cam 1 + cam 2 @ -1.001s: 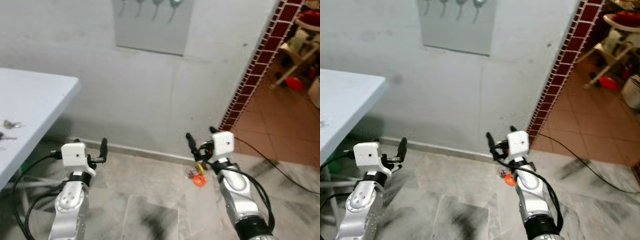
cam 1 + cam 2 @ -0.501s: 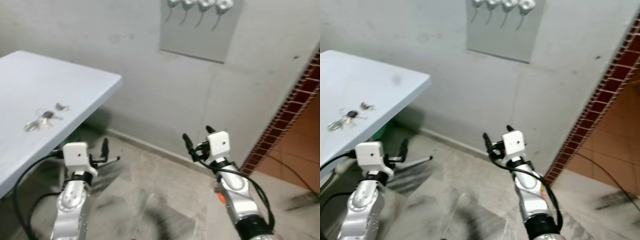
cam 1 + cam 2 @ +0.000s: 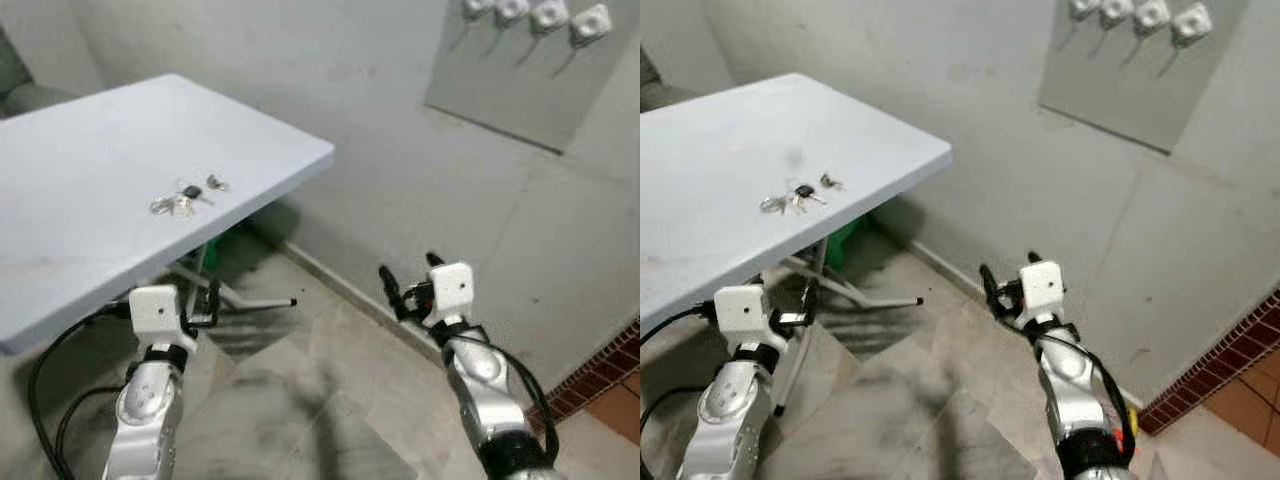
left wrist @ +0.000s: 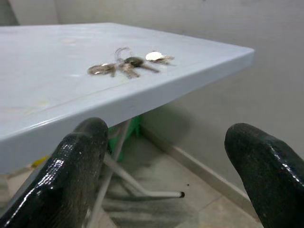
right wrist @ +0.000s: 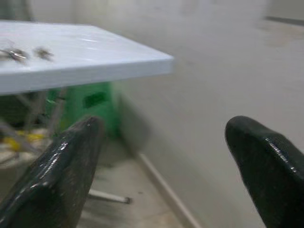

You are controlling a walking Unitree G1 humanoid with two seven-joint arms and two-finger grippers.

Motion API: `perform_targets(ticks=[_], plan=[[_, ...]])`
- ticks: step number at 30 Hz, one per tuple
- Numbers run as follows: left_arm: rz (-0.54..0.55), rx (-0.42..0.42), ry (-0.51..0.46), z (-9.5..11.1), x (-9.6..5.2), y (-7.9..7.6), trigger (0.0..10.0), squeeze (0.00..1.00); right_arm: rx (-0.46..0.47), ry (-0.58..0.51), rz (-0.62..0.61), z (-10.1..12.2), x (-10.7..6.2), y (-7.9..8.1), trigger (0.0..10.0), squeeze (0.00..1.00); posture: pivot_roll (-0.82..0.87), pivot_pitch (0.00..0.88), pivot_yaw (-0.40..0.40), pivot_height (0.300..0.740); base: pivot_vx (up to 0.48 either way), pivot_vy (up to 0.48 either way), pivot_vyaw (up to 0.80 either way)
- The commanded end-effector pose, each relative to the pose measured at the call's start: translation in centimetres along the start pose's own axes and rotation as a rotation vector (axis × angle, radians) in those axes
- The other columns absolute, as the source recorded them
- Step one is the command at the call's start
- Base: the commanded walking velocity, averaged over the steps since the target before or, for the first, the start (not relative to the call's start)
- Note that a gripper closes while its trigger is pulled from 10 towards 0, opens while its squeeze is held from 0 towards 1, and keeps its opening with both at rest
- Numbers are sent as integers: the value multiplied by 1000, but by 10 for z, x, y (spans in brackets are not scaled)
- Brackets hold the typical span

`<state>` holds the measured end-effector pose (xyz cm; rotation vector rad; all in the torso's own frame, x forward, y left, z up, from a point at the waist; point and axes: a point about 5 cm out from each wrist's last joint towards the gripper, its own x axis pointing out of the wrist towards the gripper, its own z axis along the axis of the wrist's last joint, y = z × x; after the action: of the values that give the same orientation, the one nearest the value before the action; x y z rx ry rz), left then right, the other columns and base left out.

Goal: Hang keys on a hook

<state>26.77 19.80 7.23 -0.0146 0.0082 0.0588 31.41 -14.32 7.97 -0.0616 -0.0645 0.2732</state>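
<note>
Desk: pale blue-white.
Keys: silver, one dark head.
Hook panel: grey; hooks silver.
Floor: grey marbled tile.
Brick edging: dark red.
Bin: green.

Keys lay on the white table; four hooks hung on the wall, both grippers held low

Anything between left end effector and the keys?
Nothing but bare pale blue tabletop between the open left end effector and the metal key bunch, per left wrist view.
</note>
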Motion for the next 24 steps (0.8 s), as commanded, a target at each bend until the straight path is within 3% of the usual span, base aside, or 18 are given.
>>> perform_targets(ticks=[1,24], plan=[[-9,-1,-10,3,2,-3,10000,0,13,0,-3,0,-1,-4,10000,0,-22,3,-15,740,0,0,0],[-4,-6,-7,3,2,-3,10000,0,3,3,4,0,-2,-4,10000,0,-25,11,-19,740,0,0,0]])
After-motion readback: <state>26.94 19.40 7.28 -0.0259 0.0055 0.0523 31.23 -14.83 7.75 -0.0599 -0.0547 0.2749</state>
